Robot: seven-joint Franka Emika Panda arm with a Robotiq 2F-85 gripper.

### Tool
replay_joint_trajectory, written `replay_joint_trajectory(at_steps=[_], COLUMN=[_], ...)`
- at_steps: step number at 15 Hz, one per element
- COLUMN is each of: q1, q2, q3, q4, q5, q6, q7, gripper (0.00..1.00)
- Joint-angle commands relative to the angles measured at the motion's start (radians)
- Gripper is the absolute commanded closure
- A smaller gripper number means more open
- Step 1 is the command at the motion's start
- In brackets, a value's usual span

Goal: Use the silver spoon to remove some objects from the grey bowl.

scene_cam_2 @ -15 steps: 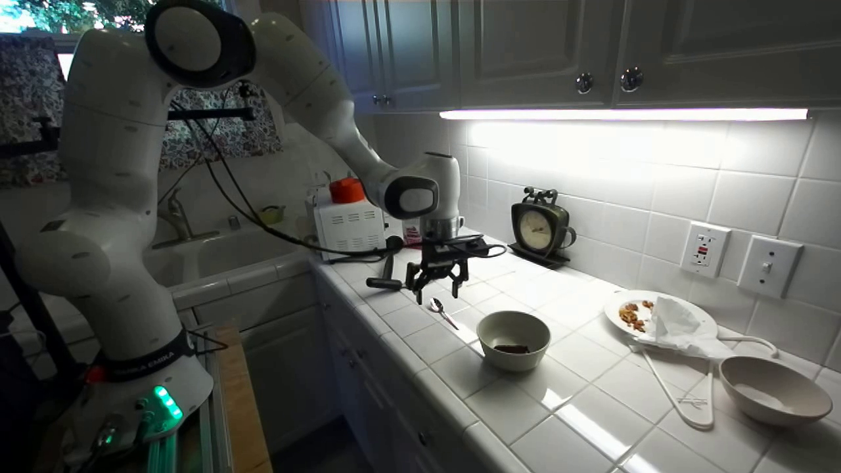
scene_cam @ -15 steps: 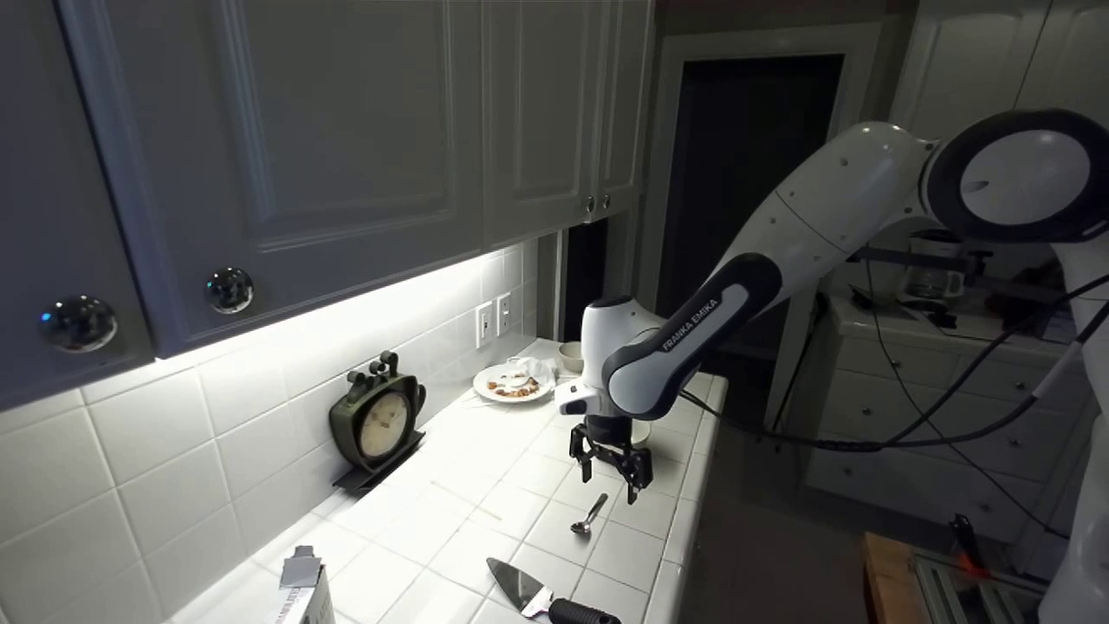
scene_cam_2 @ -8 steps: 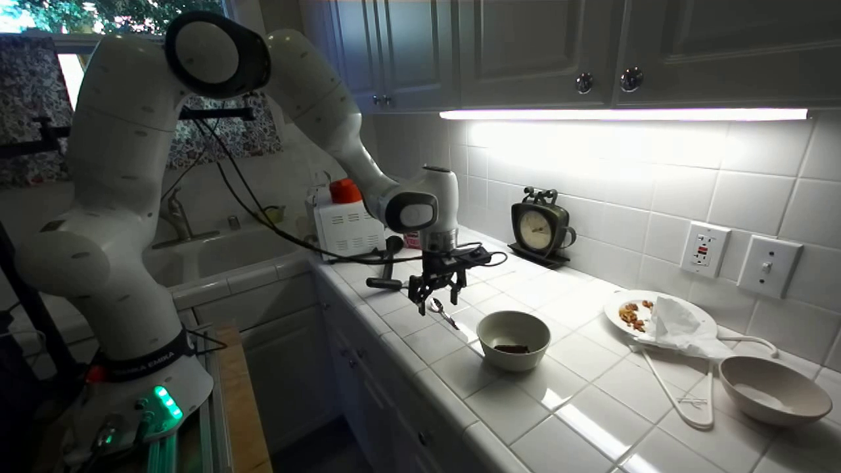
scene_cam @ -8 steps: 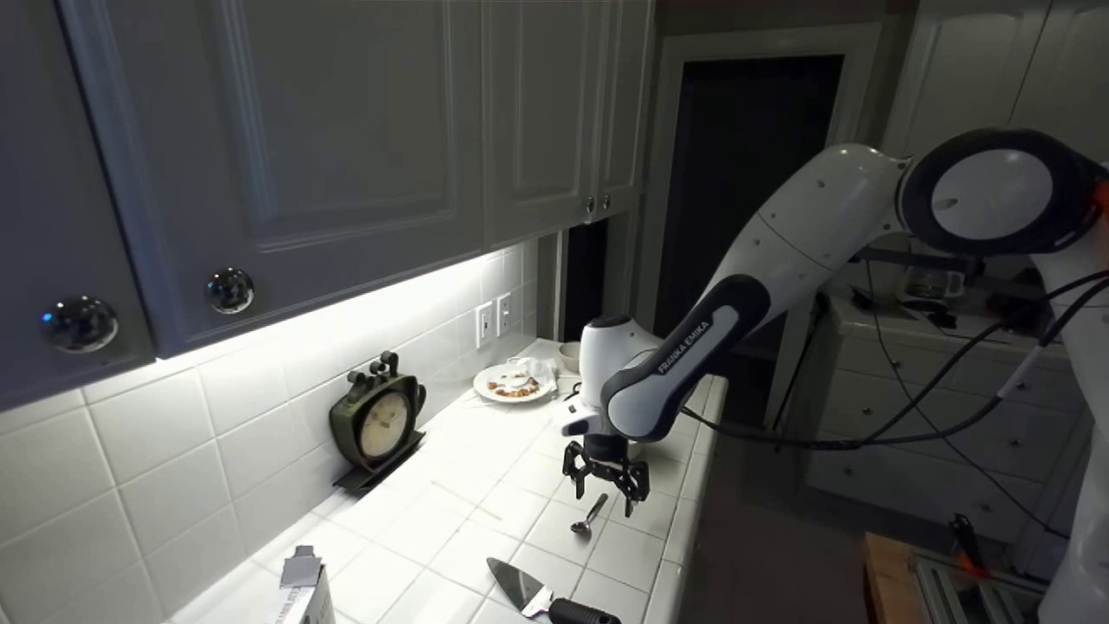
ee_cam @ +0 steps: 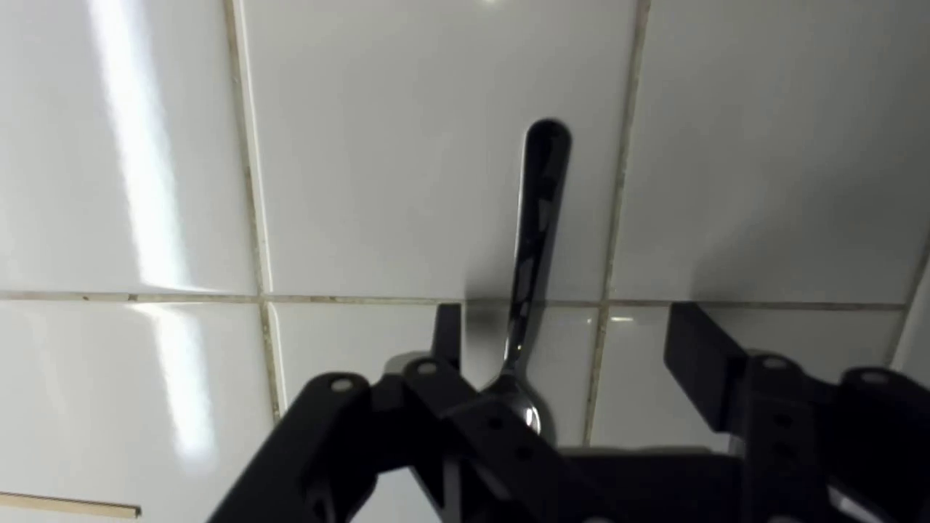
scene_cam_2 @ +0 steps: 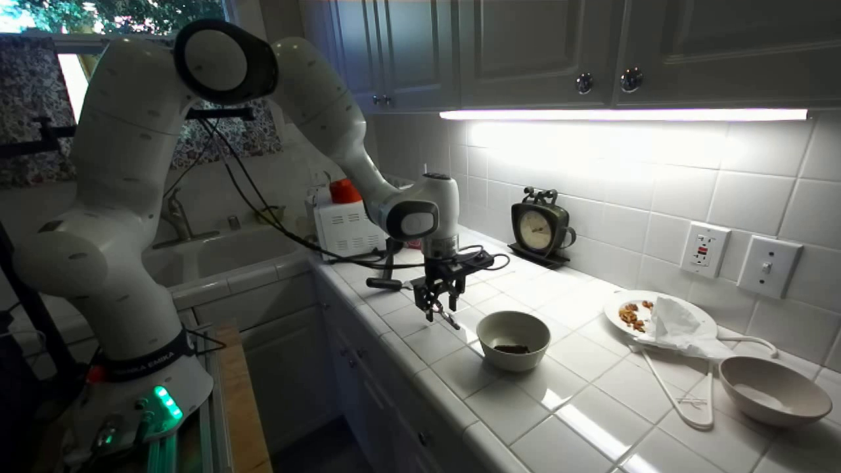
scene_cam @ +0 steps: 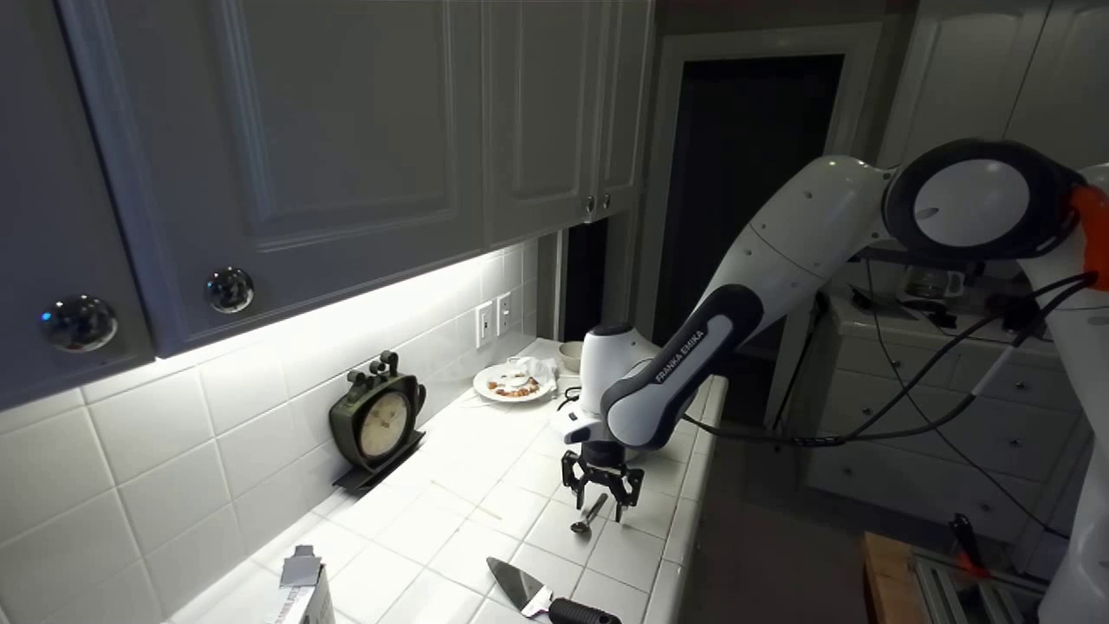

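Note:
The silver spoon lies flat on the white tile counter; it also shows in an exterior view and in the wrist view. My gripper is open and low over the spoon, also seen in an exterior view. In the wrist view the spoon's neck lies between the fingers, nearer the left finger, which hides part of the spoon's bowl. Nothing is held. The grey bowl stands beyond the handle's end with dark pieces inside; the arm hides most of it in an exterior view.
A white plate holds brown bits and crumpled paper. A beige bowl and white tongs-like utensil are near it. A black-handled cake server lies near the spoon. A green clock stands by the wall. Cabinets hang above.
My gripper has come down toward the counter and turned slightly, so its fingers are now around the spoon's place. The spoon and the grey bowl have not moved.

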Motion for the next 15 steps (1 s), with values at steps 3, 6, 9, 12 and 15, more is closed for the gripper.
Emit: replay_joint_trajectory(at_steps=[3,6,9,12,15], q1=[-0.022,-0.02,-0.021,-0.015,0.018], q2=[0.029,0.034,0.038,0.047,0.012], q3=[0.027,0.026,0.026,0.021,-0.009], q4=[0.026,0.037,0.051,0.061,0.046], q5=[0.007,0.005,0.006,0.004,-0.005], q6=[0.019,0.013,0.008,0.002,-0.029], q7=[-0.051,-0.055,-0.057,-0.044,0.045], gripper=[0.7,0.91,1.0,0.98,0.98])
